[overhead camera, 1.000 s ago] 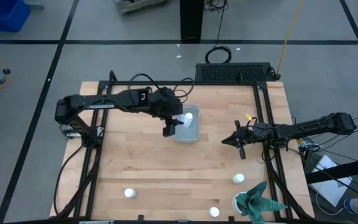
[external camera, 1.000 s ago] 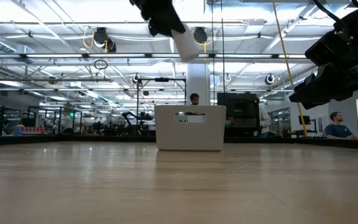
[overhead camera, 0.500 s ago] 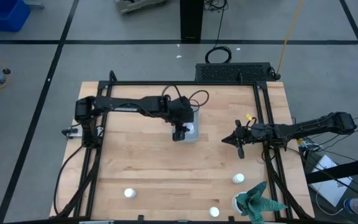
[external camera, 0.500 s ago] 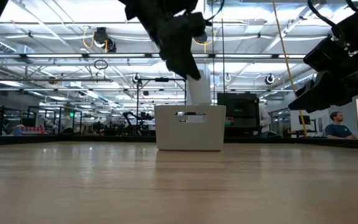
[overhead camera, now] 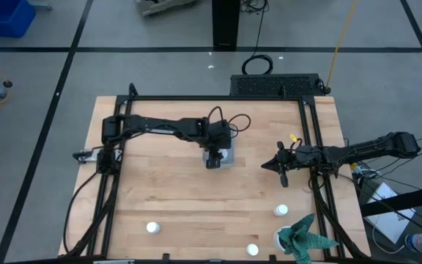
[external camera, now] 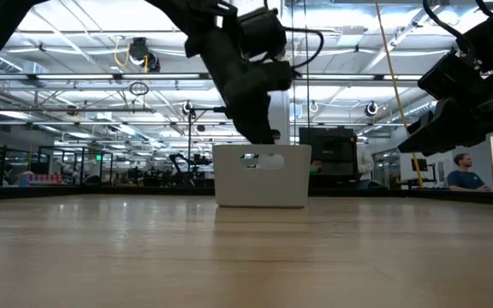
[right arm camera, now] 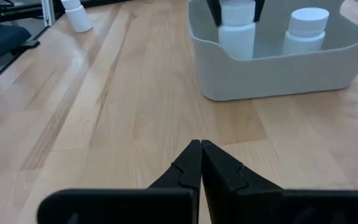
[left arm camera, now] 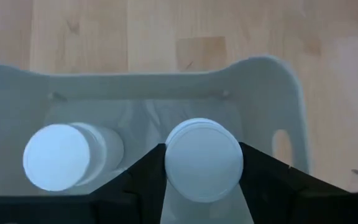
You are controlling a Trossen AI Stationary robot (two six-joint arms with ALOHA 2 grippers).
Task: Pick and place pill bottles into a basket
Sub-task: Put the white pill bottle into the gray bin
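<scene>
High view: the left gripper (overhead camera: 212, 158) was positioned directly over the basket (overhead camera: 228, 158), which sat near the middle of the table (overhead camera: 167, 198). The left arm reached in from the table's left edge. In the left wrist view, the two dark fingers (left arm camera: 138, 177) were clamped on either side of a white-capped bottle (left arm camera: 203, 159), held upright inside the basket's walls (left arm camera: 272, 81). A second bottle (left arm camera: 57, 157) stood upright in the same basket, just beside the held one but apart from it.

The right wrist view confirmed this arrangement: the held bottle (right arm camera: 237, 28) was inside the basket (right arm camera: 272, 62) with dark fingertips at its cap, and the second bottle (right arm camera: 306, 28) stood near it. A further bottle (right arm camera: 78, 15) stood on the table well apart from the basket.

The right gripper (overhead camera: 282, 174) hovered above the table near its right edge, well apart from the basket. Its fingers (right arm camera: 191, 165) were pressed together with nothing between them.

In the high view, three bottles remained on the table along the near edge: one at the left (overhead camera: 152, 228), one near the middle (overhead camera: 252, 250) and one at the right (overhead camera: 280, 211). A green plant (overhead camera: 302, 236) stood at the near right corner, close to the right-hand bottle.
</scene>
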